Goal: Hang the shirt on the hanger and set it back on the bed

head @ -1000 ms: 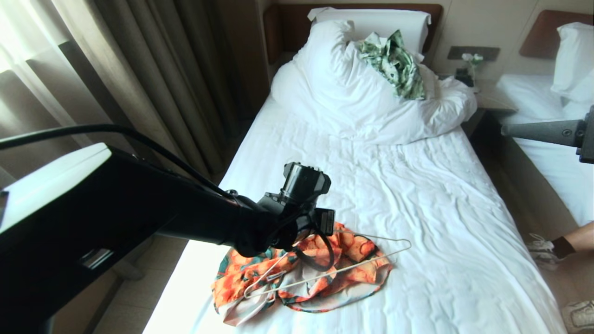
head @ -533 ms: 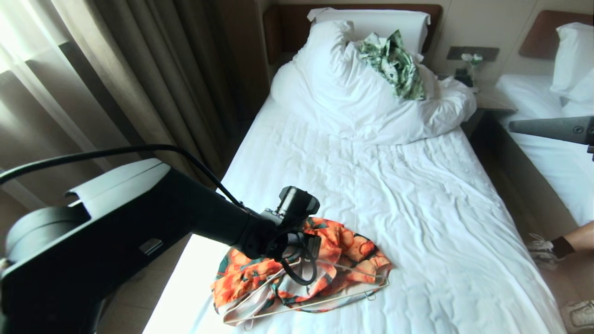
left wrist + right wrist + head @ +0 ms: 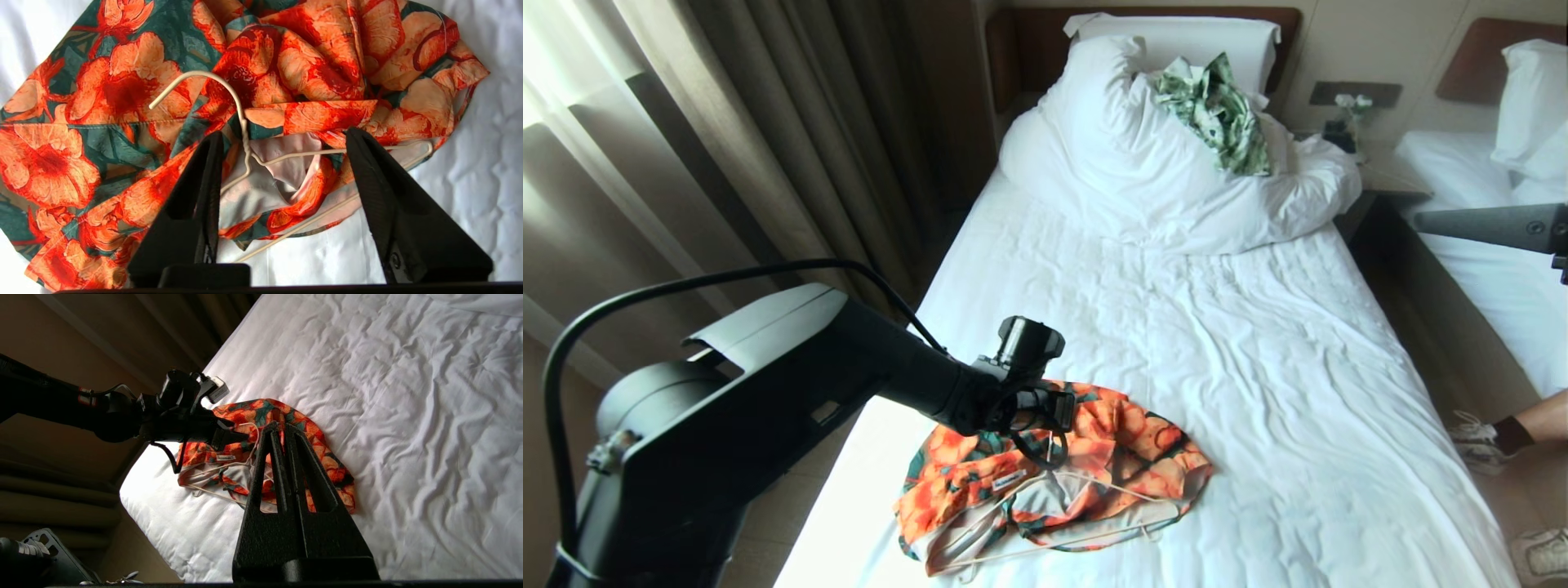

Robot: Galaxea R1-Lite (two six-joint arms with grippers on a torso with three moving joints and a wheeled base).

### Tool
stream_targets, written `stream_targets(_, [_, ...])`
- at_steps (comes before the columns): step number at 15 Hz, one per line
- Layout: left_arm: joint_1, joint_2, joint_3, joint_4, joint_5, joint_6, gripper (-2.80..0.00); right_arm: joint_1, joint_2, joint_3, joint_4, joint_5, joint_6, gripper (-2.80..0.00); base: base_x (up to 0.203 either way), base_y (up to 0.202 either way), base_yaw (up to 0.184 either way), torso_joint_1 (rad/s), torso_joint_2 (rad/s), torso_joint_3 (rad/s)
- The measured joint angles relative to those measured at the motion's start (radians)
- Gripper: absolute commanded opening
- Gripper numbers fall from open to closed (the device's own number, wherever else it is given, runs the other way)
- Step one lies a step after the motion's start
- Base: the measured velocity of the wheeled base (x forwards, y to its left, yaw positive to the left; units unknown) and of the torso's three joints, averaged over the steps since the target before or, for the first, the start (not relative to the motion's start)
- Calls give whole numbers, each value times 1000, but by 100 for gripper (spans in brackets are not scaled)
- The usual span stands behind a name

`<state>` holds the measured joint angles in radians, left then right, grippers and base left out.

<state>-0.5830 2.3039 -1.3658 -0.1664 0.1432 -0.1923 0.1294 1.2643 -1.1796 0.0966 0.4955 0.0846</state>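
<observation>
The shirt (image 3: 1111, 445), orange flowers on dark green, lies crumpled near the bed's (image 3: 1258, 351) front left edge. The cream wire hanger (image 3: 1054, 545) rests flat on it. In the left wrist view its hook (image 3: 212, 79) curls over the flowered cloth and its arms cross the pale lining. My left gripper (image 3: 284, 132) hovers just above the shirt (image 3: 122, 90), open, with the hanger's neck between and beyond its fingertips, gripping nothing. My right gripper (image 3: 278, 425) is shut and empty, held high off the bed's right side, and looks down on the shirt (image 3: 327, 457) and hanger (image 3: 212, 467).
A white duvet heap (image 3: 1160, 180) and pillow lie at the head, with a green-and-white leafy cloth (image 3: 1217, 110) on top. Curtains (image 3: 768, 122) hang on the left. A second bed (image 3: 1503, 286) stands on the right. A person's leg and shoes (image 3: 1519, 433) are beside it.
My left arm sank and drew back toward the bed's near edge, laying the tilted hanger flat on the shirt. Its jaws then opened and let the hanger go. The right arm stayed put.
</observation>
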Motion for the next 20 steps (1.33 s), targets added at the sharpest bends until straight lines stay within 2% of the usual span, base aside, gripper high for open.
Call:
stream_targets(3, [-2,-44,115,-7,16,-9,0,9,-4,7,1,1,-9,-280,0,0,0,0,0,0])
stream_targets(4, [1,-70,166,-16,36,-23,-280,16,-6,9,1,2,-9,-280,0,0,0,0,0,0])
stream_targets(6, [6,-129,265,-62,64,-56,-280,34,-8,16,1,2,-14,-280,0,0,0,0,0,0])
stream_targets(9, [41,-287,418,-129,85,-73,-280,73,-5,33,2,-3,-32,-280,0,0,0,0,0,0])
stream_targets(14, [150,-694,568,-131,203,-74,-280,128,-70,67,-30,-19,138,-280,0,0,0,0,0,0])
stream_targets(17, [207,-955,598,-64,302,-52,-280,156,-128,121,-26,-124,142,-280,0,0,0,0,0,0])
stream_targets(20, [235,-1205,613,33,394,-41,-280,202,-227,190,-20,-293,140,-280,0,0,0,0,0,0])
